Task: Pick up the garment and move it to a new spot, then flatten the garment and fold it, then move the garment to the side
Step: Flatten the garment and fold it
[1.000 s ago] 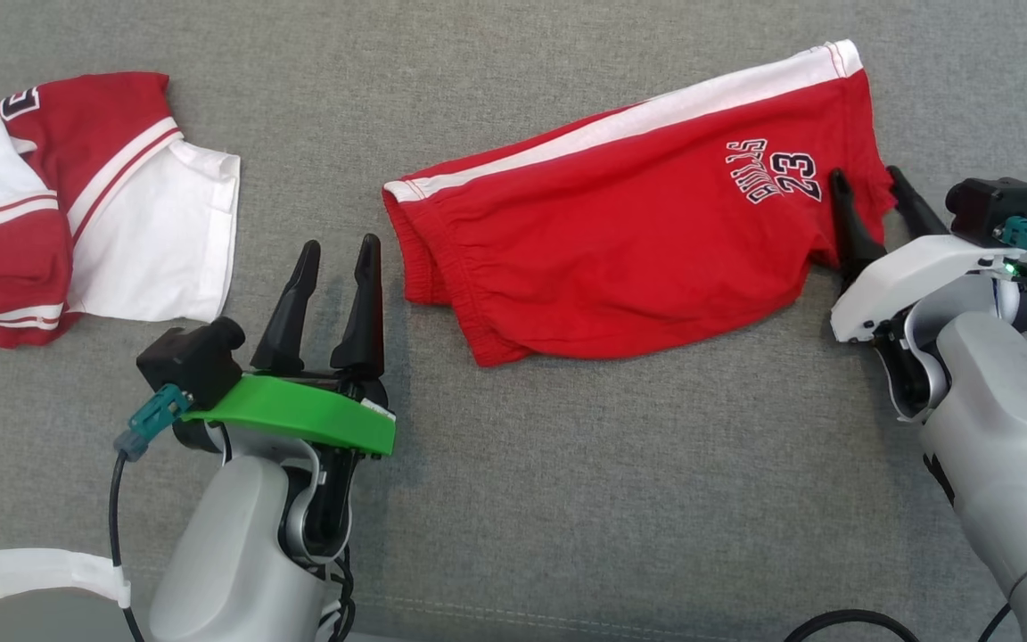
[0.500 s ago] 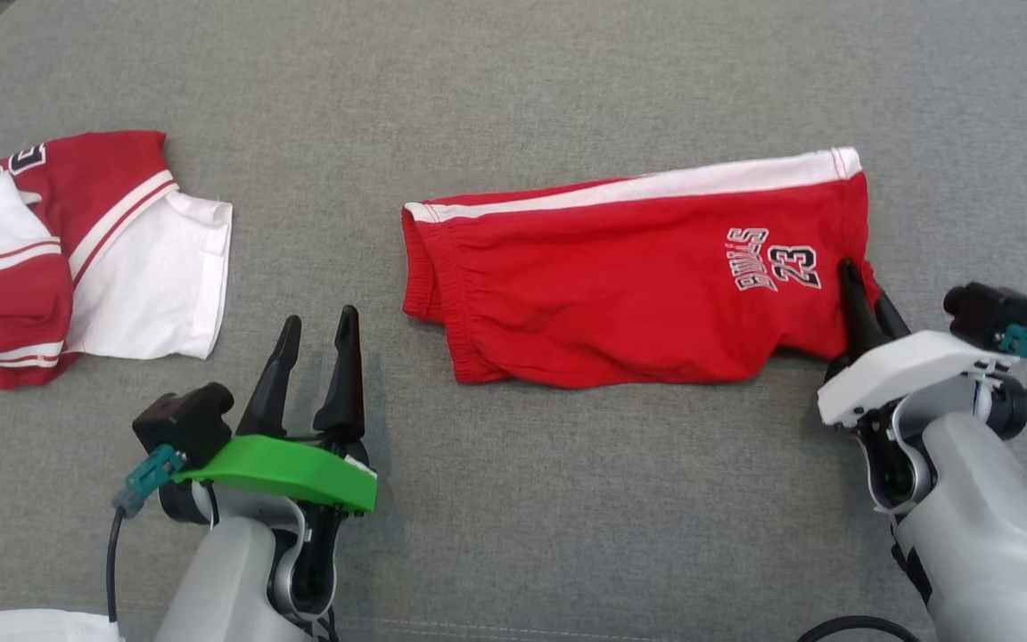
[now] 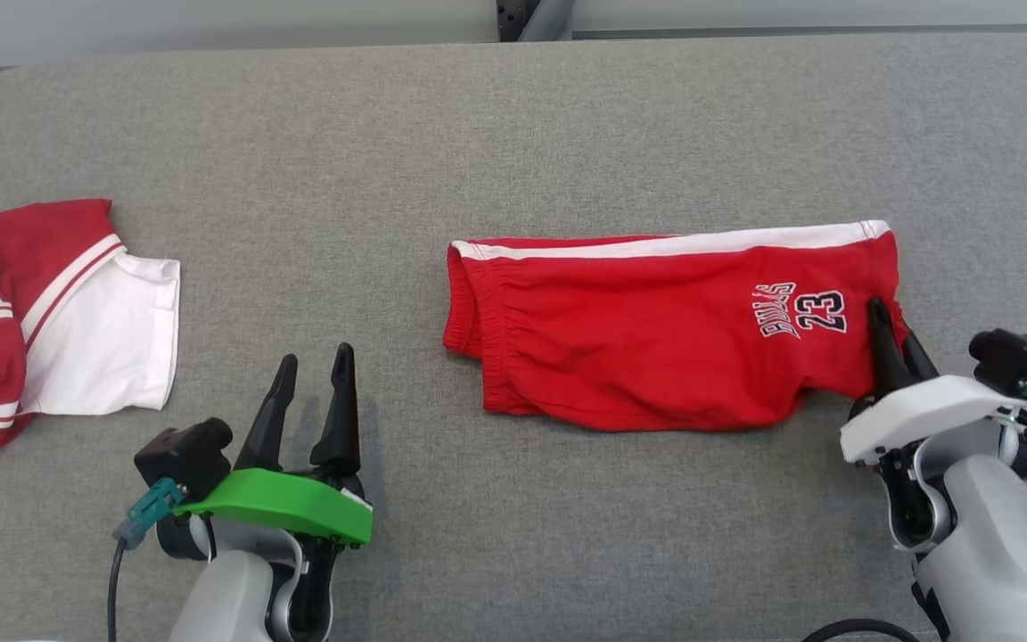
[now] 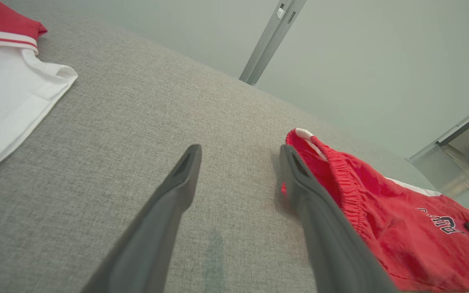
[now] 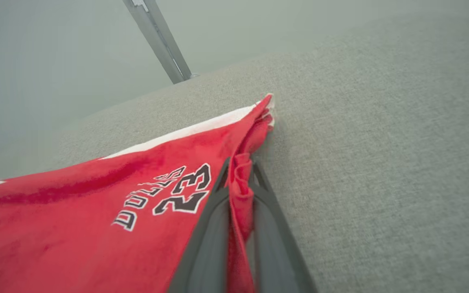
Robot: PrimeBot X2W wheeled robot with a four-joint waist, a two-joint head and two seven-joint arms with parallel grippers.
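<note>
Starting at the far left of the head view: noting a red-and-white shirt point(image 3: 59, 312) lying folded on the grey padded surface point(image 3: 513, 134), well apart from the shorts. Seeing its white panel again at the left edge of the left wrist view point(image 4: 6, 93), closer and flatter there.

Moving right to the left gripper point(image 3: 316, 355), under its green cover point(image 3: 282, 508): hovering with fingers spread wide, gripping nothing, pointing up the picture. Reading the same from its own camera point(image 4: 240, 149), with bare grey fabric showing in the gap. Also catching there what the head view is flattening: the gathered elastic waistband point(image 4: 348, 179) of the red shorts point(image 4: 381, 228) standing a little way beyond the one finger, not touching it.

Continuing right to the shorts point(image 3: 656, 357), lying stretched across the middle-right of the surface, white side stripe point(image 3: 683, 245) along the far edge, "BULLS 23" lettering point(image 3: 803, 312) near the right end.

Ending at the right gripper point(image 3: 892, 321), under its white cover point(image 3: 924, 410): showing from above as two dark tips close together against the red hem. Getting the detail from the right wrist view: fingers point(image 5: 214, 228) nearly closed on a bunched fold of the hem, gripper point(image 5: 240, 162) pinching it, cloth point(image 5: 75, 211) drawn taut toward the pinch, lettering point(image 5: 169, 195) just left of it.
</note>
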